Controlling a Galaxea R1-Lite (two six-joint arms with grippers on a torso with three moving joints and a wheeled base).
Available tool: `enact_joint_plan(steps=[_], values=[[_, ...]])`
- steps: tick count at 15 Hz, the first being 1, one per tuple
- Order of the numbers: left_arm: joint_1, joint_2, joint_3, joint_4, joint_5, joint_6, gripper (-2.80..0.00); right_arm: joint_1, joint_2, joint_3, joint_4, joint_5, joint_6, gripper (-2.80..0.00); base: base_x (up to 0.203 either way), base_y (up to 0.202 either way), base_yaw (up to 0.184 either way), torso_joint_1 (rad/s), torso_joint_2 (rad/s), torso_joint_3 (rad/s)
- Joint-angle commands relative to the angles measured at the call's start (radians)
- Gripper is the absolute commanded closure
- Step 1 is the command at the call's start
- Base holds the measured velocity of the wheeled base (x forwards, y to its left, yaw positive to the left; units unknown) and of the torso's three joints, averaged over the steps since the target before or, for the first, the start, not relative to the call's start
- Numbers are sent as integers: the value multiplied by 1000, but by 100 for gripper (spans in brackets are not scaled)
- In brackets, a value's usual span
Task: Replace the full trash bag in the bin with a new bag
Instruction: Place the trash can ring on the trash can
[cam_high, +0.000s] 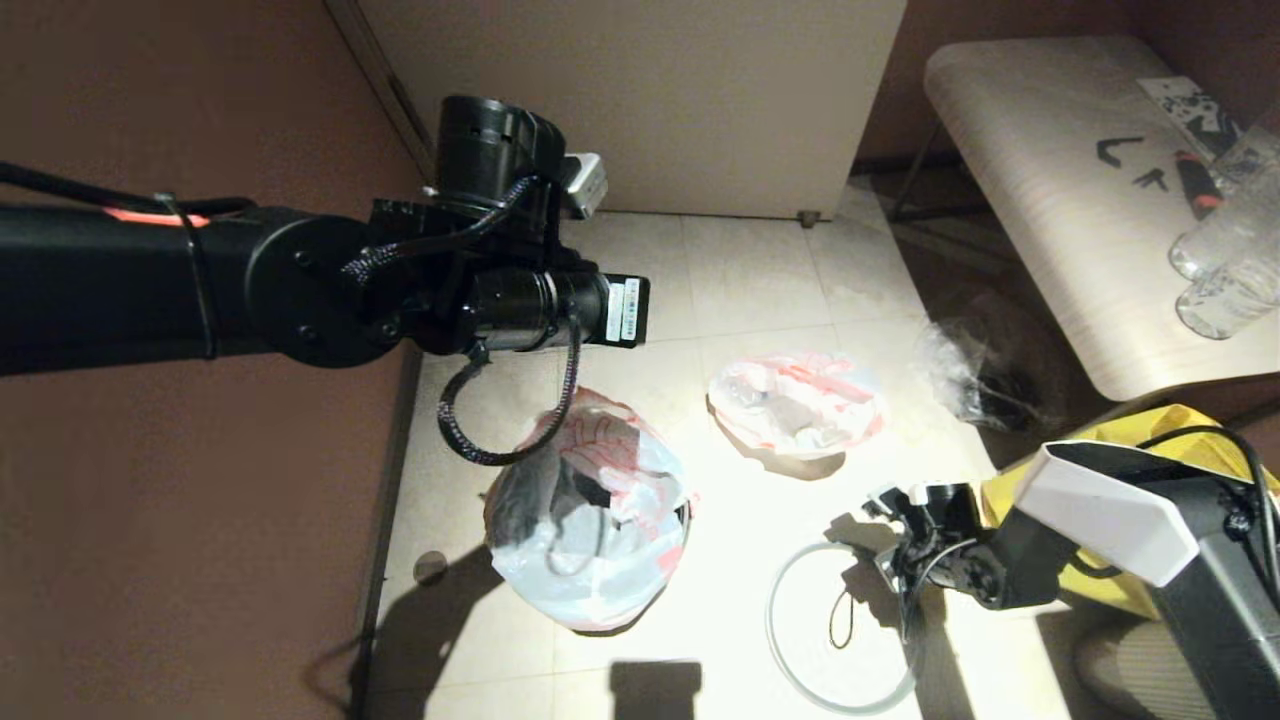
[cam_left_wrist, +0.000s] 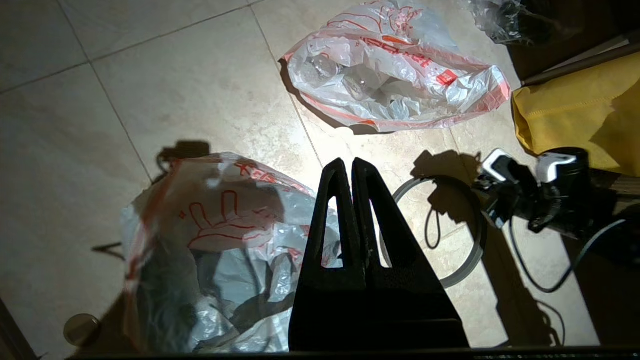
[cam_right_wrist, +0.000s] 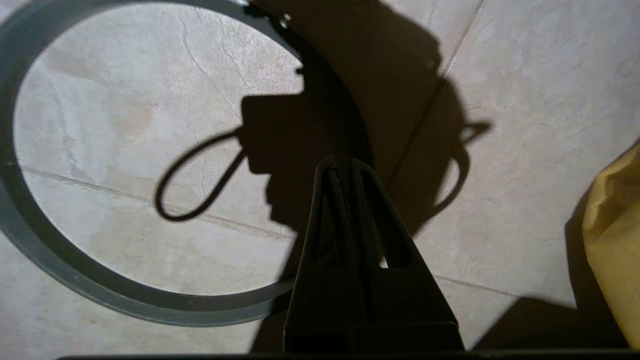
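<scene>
Ring (cam_high: 795, 660) loose on floor, nearest, not yet on bin. Right gripper (cam_right_wrist: 344, 167) low over ring's edge, fingers together, holding nothing. Beyond, new bag (cam_high: 590, 500) draped over bin (cam_high: 682, 520), not yet clamped. Left gripper (cam_left_wrist: 348, 167) above that bag, fingers together, holding nothing. Farthest, full bag (cam_high: 795, 400) out, lying on tiles, well apart from both.
</scene>
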Motion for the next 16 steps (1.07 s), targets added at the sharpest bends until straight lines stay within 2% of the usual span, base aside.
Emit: enact_joint_plan(steps=[1,3,4,7,12,16], values=[[-33,27,-11,-2,15,-8,0,-12,111,-77,28,-3,-15,0,0,0,0,0,0,0],[-35,23,-11,-2,20,-10,0,-19,126,-106,69,-3,-25,0,0,0,0,0,0,0],[-35,19,-10,-2,26,-10,0,-21,134,-136,76,-4,-26,-280,0,0,0,0,0,0],[-42,2,-5,-3,44,-11,0,-42,187,-262,91,-10,-26,-280,0,0,0,0,0,0],[-44,4,-3,-8,46,-12,0,-56,276,-461,210,-25,-48,-280,0,0,0,0,0,0],[-44,6,-3,-10,44,-13,0,-55,313,-478,222,-33,-68,-280,0,0,0,0,0,0]])
